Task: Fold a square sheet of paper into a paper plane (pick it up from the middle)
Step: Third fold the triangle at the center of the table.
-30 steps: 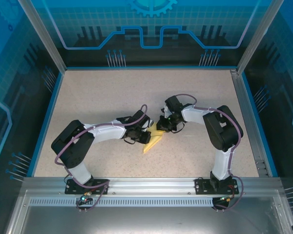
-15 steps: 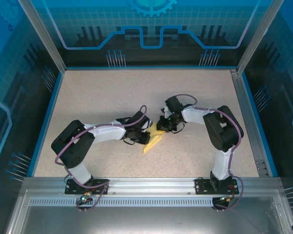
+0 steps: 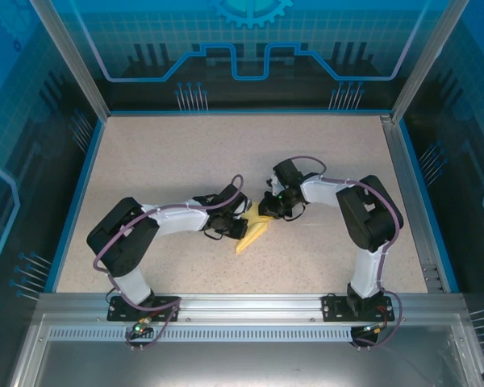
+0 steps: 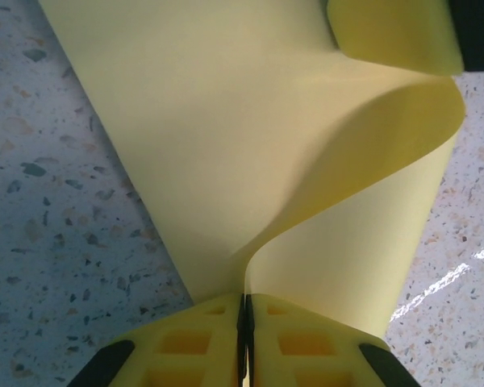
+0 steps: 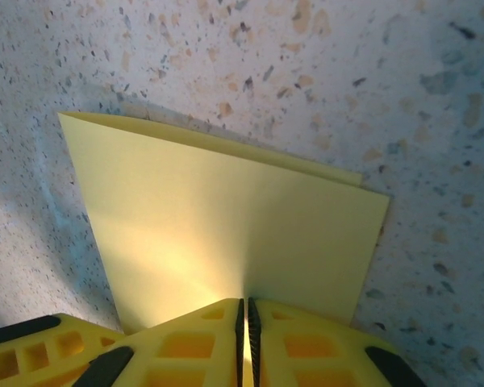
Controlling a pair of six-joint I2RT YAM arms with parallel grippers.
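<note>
Left jaws, yellow, at bottom centre: pressed together, pinching a thin edge of yellow paper (image 4: pixel 226 121). Fans out upward from the pinch and fills most of the frame. Runs flat and smooth on the left, swells into a soft wave on the right. Passes behind a yellow finger of the right gripper at top right. Hangs over a speckled desk (image 4: pixel 40 201), bare at left and lower right, with a bright glare streak (image 4: pixel 448 280) near the right edge.
</note>
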